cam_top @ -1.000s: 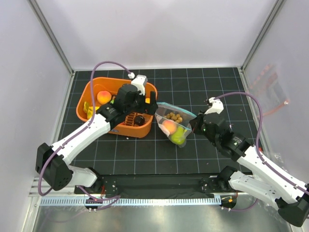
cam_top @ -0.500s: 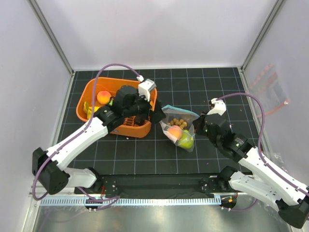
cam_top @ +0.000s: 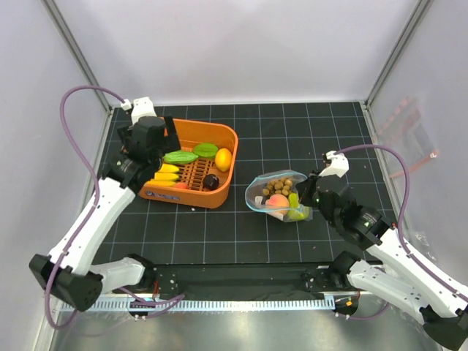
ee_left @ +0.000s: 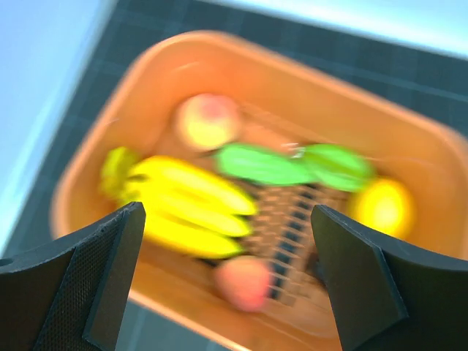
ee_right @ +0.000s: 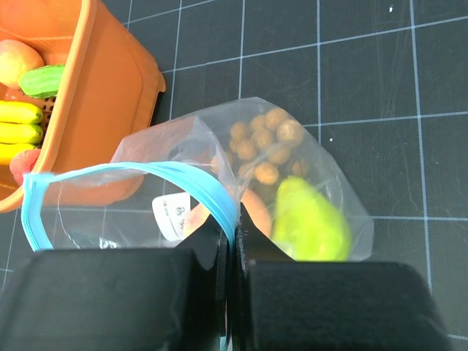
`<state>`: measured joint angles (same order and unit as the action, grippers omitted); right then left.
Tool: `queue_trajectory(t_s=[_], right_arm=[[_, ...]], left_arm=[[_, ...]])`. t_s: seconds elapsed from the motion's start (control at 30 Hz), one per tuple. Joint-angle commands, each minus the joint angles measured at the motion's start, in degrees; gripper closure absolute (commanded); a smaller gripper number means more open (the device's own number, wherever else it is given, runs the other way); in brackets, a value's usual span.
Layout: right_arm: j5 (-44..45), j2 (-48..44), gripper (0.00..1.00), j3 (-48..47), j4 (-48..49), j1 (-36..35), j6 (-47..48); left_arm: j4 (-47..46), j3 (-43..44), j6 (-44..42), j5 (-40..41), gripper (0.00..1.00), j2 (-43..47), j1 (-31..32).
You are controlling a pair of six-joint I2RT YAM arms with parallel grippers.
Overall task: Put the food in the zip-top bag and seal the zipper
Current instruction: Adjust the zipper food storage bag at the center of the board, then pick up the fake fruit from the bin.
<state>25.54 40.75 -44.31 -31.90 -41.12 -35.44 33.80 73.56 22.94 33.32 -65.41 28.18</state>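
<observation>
three pieces sit inside the zip-top bag [cam_top: 278,194] so far: a cluster of brown balls [ee_right: 259,146], a peach [cam_top: 276,201] and a green piece [ee_right: 311,223]. a second ago the left gripper [cam_top: 148,155] was at the bag's mouth beside the orange basket [cam_top: 219,131]; now it has swung back over the basket's far left end with its jaws wide apart and nothing between them, so a drop looks done and the next pick is probably being lined up. the bag has also drifted right and toward the arms, clear of the basket. the right gripper [ee_right: 230,234] is pinched tight on the teal zipper [ee_right: 110,175], holding the mouth up as an open loop, so sealing is not yet begun. plenty of food remains in the basket: bananas [ee_left: 183,205], a lemon [ee_left: 384,208], green pieces [ee_left: 263,164] and two peaches [ee_left: 208,121]. the left wrist view is smeared by motion, so edges there are vague. a small dark thing [cam_top: 210,181] in the basket is too dim to name, and the right fingers hide the bag's near lip
</observation>
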Motion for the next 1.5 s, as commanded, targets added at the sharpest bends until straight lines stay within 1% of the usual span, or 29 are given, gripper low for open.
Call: queue_trajectory(t_s=[0.0, 0.17, 0.2, 0.23, 0.3, 0.33, 0.43, 0.57, 0.77, 0.83, 0.97, 1.07, 1.13, 1.23, 1.3, 1.43, 1.47], right_arm=[[-0.6, 0.0, 0.99, -0.1, 1.9, 0.2, 0.0], [-0.7, -0.2, 0.99, 0.0, 1.9, 0.2, -0.2], [-0.5, -0.3, 0.99, 0.1, 2.1, 0.2, -0.1], [-0.1, -0.6, 0.99, 0.1, 2.0, 0.1, -0.1], [0.1, -0.5, 0.99, 0.2, 2.0, 0.2, 0.0], [0.2, -0.5, 0.99, 0.2, 2.0, 0.2, 0.0], [0.3, -0.4, 0.99, 0.2, 2.2, 0.1, 0.0], [0.2, -0.2, 0.99, 0.3, 2.2, 0.2, 0.0], [0.3, -0.3, 0.99, 0.4, 2.2, 0.2, -0.1], [0.3, -0.6, 0.99, 0.4, 2.1, 0.2, 0.0], [0.5, -0.9, 0.99, 0.5, 2.1, 0.2, 0.0], [0.2, -1.0, 0.99, 0.5, 2.2, 0.2, -0.1], [0.2, -0.9, 0.99, 0.6, 2.2, 0.2, 0.0], [0.0, -0.8, 0.99, 0.6, 2.5, 0.2, 0.0], [-0.1, -0.8, 0.99, 0.6, 2.4, 0.1, 0.0], [-0.1, -0.6, 0.99, 0.7, 2.5, 0.2, 0.0], [-0.1, -0.5, 0.99, 0.7, 2.6, 0.1, 0.0]], left_arm=[[9.0, 2.3, 2.8, 9.0, 0.0, -4.5, -6.7], [5.5, 2.3, 1.3, 6.3, 0.02, -9.3, -12.4], [5.6, 2.7, 1.2, 6.3, 0.04, -10.3, -13.1], [5.7, 3.9, 1.1, 7.1, 0.04, -12.7, -14.2], [5.8, 4.9, 1.0, 7.5, 0.06, -14.5, -15.4], [5.7, 5.0, 0.9, 7.3, 0.07, -16.1, -17.0], [4.7, 4.8, 0.7, 5.5, 0.09, -18.0, -19.9], [2.2, 4.0, 0.7, 0.3, 0.12, -20.5, -22.6], [1.7, 4.4, 1.9, -3.6, 0.15, -25.2, -23.3], [0.7, 3.0, 2.7, -4.8, 0.16, -25.7, -23.3], [-2.2, 0.1, 3.3, -4.3, 0.2, -25.2, -23.3], [-1.6, -0.2, 3.9, -3.3, 0.2, -25.9, -24.0], [-1.6, -0.6, 4.8, -4.2, 0.2, -26.0, -25.3], [-2.2, -1.8, 5.2, -5.3, 0.21, -26.3, -25.6], [-2.0, -2.1, 5.7, -5.5, 0.19, -26.5, -25.6], [-1.1, -2.5, 6.7, -3.2, 0.0, -26.4, -25.6], [-0.4, -2.5, 6.9, -2.7, 0.0, -26.6, -25.7]])
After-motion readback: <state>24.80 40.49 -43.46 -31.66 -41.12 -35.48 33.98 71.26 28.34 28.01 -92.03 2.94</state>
